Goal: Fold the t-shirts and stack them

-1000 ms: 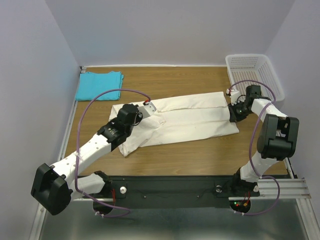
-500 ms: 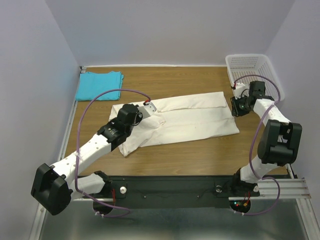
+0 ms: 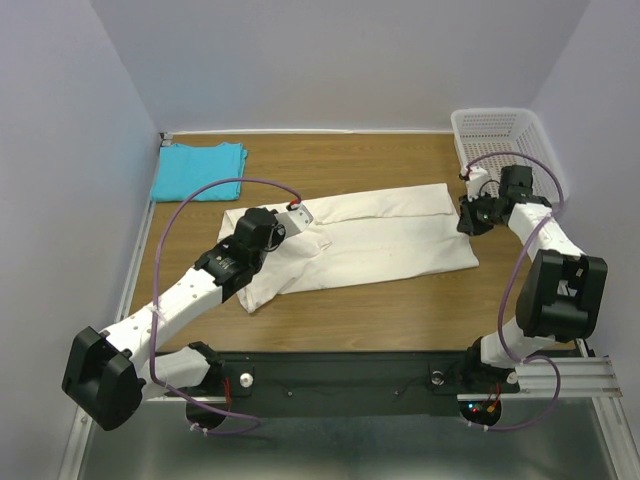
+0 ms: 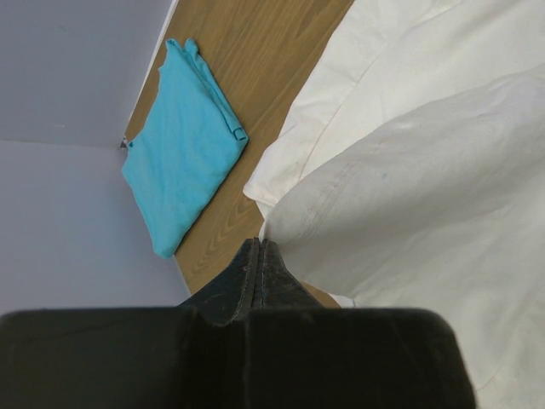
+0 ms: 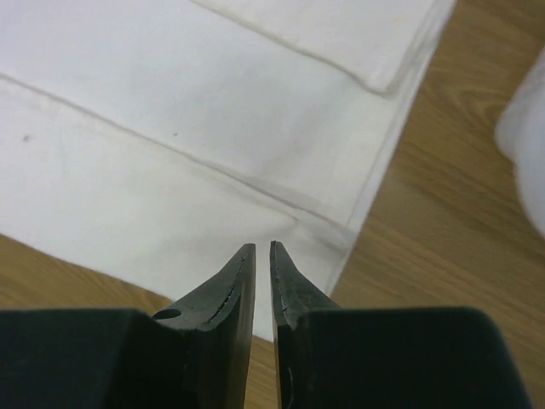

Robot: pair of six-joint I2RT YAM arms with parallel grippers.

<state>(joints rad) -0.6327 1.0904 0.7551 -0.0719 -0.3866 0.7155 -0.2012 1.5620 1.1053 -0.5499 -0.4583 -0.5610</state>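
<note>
On the table (image 3: pixel 400 300), cream t-shirt (image 3: pixel 380 240) half-folded at centre, turquoise t-shirt (image 3: pixel 197 170) folded far left; left gripper (image 4: pixel 260 247) clenched at cream's edge, right gripper (image 5: pixel 263 247) barely ajar, empty, so I should pinch both corner layers squarely.

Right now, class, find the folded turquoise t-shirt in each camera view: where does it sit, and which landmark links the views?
Top external: turquoise t-shirt at upper left.
Left wrist: turquoise t-shirt at upper left.
Right wrist: not in it.
Shared landmark: cream-white t-shirt, seen in all three.
</note>
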